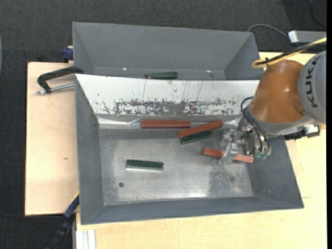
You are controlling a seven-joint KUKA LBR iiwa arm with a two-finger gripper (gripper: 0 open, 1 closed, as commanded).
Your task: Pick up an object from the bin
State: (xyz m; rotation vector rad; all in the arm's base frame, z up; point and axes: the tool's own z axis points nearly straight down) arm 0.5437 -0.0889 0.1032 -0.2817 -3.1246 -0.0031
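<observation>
Grey metal bin: the gripper sits low over its floor, a red bar running beneath it, its ends showing on the view's left and on the right. I cannot tell whether the jaws are open or closed. I judge this the closing-in step; next comes a firm grip, then a lift. Further left of the gripper lie crossed red and green bars, a long red bar and, well apart, a dark green bar.

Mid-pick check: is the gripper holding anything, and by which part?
Cannot be told. The gripper sits low over a short red bar at the right of the bin, but no grip on it is visible.
</observation>
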